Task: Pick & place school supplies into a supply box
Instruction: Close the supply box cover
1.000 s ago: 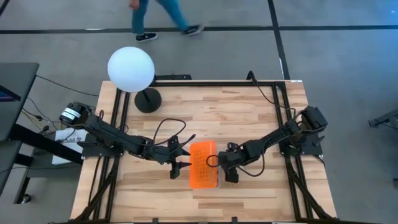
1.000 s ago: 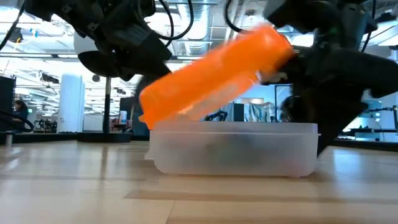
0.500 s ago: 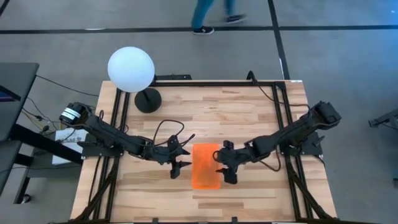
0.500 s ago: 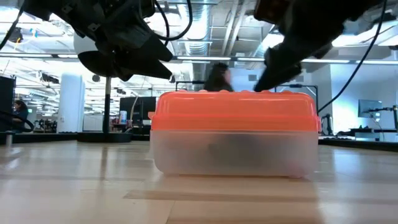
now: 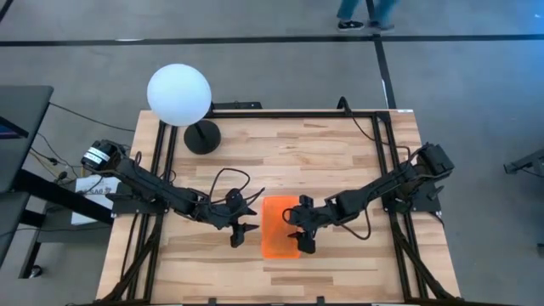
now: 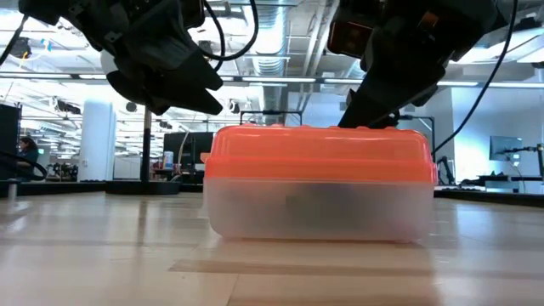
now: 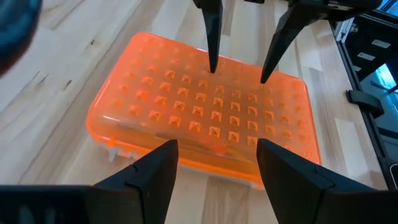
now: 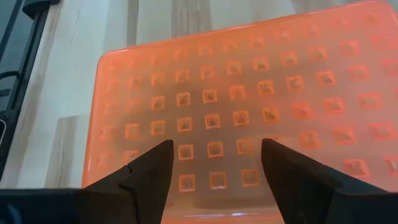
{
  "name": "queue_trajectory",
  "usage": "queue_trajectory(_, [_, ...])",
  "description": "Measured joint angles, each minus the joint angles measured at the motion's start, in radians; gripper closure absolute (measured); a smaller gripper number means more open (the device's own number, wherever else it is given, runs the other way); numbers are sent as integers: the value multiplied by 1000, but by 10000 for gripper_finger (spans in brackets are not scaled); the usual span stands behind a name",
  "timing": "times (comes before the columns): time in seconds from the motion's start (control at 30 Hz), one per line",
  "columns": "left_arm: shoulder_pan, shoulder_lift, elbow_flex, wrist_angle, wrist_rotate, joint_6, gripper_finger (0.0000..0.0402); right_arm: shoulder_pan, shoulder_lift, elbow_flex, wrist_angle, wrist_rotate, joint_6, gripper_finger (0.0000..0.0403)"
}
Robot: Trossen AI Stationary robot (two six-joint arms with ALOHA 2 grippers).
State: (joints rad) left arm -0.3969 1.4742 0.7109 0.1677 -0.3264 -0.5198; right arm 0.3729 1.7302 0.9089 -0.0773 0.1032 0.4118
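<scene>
- The small clear plastic supply box with its bright orange studded lid sits lower centre of the high view on the pale wooden counter, lid on flat.
- Left claw hangs just beside its left edge, fingers spread, nothing in them.
- Right claw is over the lid's right edge, fingers spread too, tips down by the orange top.
- White globe lamp stands upper left.

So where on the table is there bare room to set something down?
Bare wood lies behind the supply box, between the lamp base and the far right corner, and along the near edge. The middle is crowded: left gripper and right gripper flank the box.
</scene>
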Motion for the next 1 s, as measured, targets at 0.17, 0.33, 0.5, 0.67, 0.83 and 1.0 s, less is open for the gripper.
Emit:
queue_trajectory(0.17, [0,0,0,2,-2,0,187,-2,1,0,-5,-2,-1,163])
queue_trajectory(0.33, [0,0,0,4,-1,-11,187,-2,1,0,-6,5,-19,163])
queue_trajectory(0.5, [-2,0,0,7,5,-30,187,-7,1,-17,13,5,-25,163])
queue_trajectory(0.67, [-17,0,0,8,5,-49,187,-8,-1,-39,51,5,-5,163])
queue_trajectory(0.83, [-25,0,0,12,4,-58,187,-22,-1,-40,53,19,-1,163])
queue_trajectory(1.0, [-25,0,0,30,4,-68,187,-53,0,-29,41,35,0,163])
